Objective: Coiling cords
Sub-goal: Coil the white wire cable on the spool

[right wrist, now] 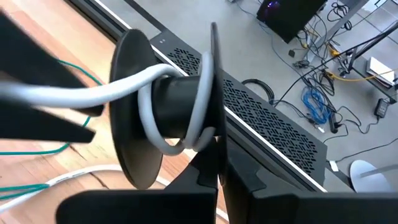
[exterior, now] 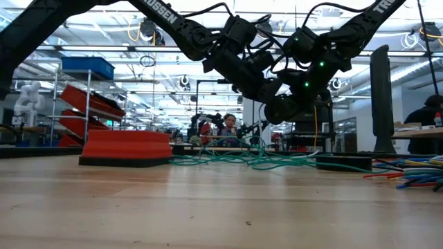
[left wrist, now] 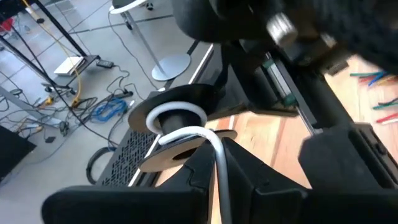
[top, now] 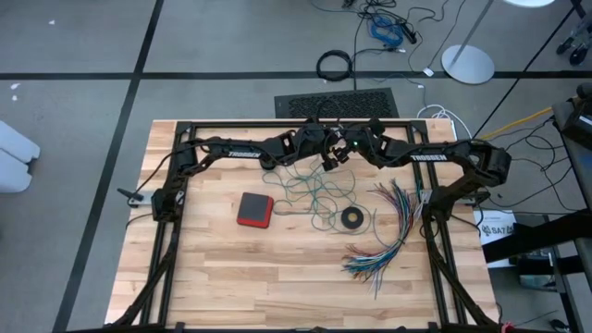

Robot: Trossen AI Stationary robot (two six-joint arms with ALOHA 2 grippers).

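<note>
**Both arms meet over the far side of the worktop with the white cord on a spool**

The two arms reach inward and meet above the far middle of the wooden worktop point(top: 213, 268). The right end effector point(right wrist: 214, 171) is closed tight on the rim of a small black spool point(right wrist: 180, 106), one flange gripped between its fingers. The white cord point(right wrist: 93, 93) loops around the spool's hub and runs off toward the other arm. The left end effector point(left wrist: 217, 168) is closed almost fully, pinching the white cord between its fingers just beside the spool; in the left wrist view the cord curves over the hub and passes down between those fingers.

From the low view both end effectors hang well above the worktop, close together.

The teal-green cord point(top: 310, 190) lies loose in tangled loops on the worktop below and in front of the end effectors, between a red square block point(top: 255, 209) and a small black ring point(top: 352, 218). More of the white cord trails on the wood among those teal loops. A fanned bundle of multicoloured wires point(top: 393, 231) lies near the right edge of the worktop, apart from the cords.
</note>
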